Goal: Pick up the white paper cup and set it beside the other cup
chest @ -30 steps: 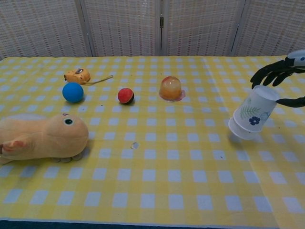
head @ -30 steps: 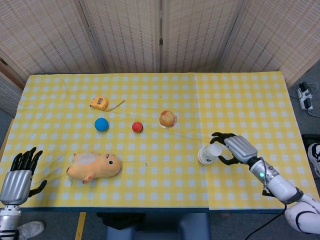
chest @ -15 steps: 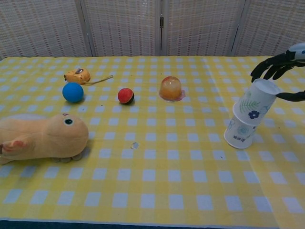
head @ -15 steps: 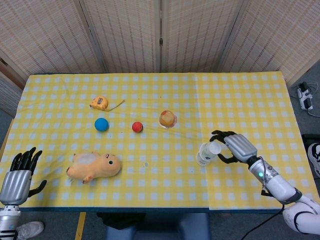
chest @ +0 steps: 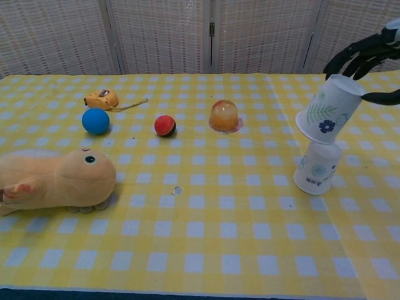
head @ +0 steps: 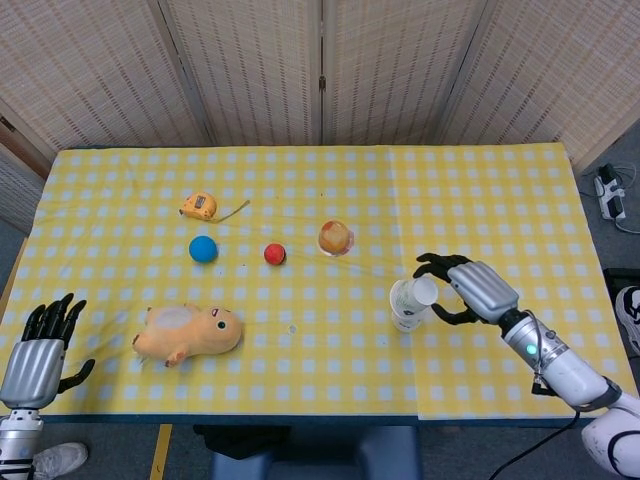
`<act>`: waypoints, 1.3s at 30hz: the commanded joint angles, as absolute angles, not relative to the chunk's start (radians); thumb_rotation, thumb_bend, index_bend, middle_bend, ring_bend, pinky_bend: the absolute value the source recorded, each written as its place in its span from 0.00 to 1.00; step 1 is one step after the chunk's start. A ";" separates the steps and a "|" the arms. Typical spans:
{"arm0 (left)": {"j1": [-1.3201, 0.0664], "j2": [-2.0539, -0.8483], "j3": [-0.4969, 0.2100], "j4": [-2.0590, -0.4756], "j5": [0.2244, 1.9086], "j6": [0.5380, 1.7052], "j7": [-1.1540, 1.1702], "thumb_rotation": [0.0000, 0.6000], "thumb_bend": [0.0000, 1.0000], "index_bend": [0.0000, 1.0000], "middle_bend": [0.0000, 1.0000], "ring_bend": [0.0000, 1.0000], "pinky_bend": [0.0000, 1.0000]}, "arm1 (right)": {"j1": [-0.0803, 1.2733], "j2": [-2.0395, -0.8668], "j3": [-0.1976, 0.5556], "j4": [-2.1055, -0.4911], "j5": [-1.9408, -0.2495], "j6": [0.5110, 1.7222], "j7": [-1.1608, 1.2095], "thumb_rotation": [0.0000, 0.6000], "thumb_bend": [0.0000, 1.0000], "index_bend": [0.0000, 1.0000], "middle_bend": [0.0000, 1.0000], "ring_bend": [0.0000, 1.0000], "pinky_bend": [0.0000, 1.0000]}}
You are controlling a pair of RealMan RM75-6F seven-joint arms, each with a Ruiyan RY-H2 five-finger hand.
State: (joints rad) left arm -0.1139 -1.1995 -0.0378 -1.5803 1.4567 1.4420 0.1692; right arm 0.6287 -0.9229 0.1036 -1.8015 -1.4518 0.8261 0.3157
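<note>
Between the right hand's (head: 478, 292) fingers (chest: 350, 55) sat the white paper cup (chest: 329, 109), upside down and tilted, lifted off the table (head: 500, 200); dark fingers curled over its base, thumb on the near side, so it was pinched at the narrow end. Directly under the held cup, and below the fingers, the other cup (chest: 316, 169) stood inverted on the yellow checked cloth; in the chest view the held cup's rim looked to be touching or just above its top, can't tell which. Head view showed both cups overlapped just left of the fingers.

Well left of those fingers: orange translucent dome (chest: 224, 116), then red ball (chest: 165, 125), blue ball (chest: 95, 120), and yellow tape measure (chest: 102, 99) furthest back. Plush toy (chest: 56, 180) lay on its side near the front-left table edge.

Left hand (head: 38, 350) hovered over the table's front-left corner, fingers spread apart and holding nothing, well clear of the plush.
</note>
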 commanded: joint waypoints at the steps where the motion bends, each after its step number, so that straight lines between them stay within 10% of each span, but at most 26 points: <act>1: -0.114 -1.200 -0.038 -1.581 1.457 1.442 0.169 1.00 0.32 0.03 0.00 0.00 0.00 | 0.665 -0.965 0.110 -1.781 -1.436 0.780 0.286 1.00 0.49 0.35 0.17 0.20 0.17; 39: -0.101 -1.216 -0.029 -1.530 1.453 1.441 0.125 1.00 0.32 0.03 0.00 0.00 0.00 | 0.795 -1.241 0.090 -1.590 -1.235 0.639 0.043 1.00 0.49 0.31 0.17 0.20 0.17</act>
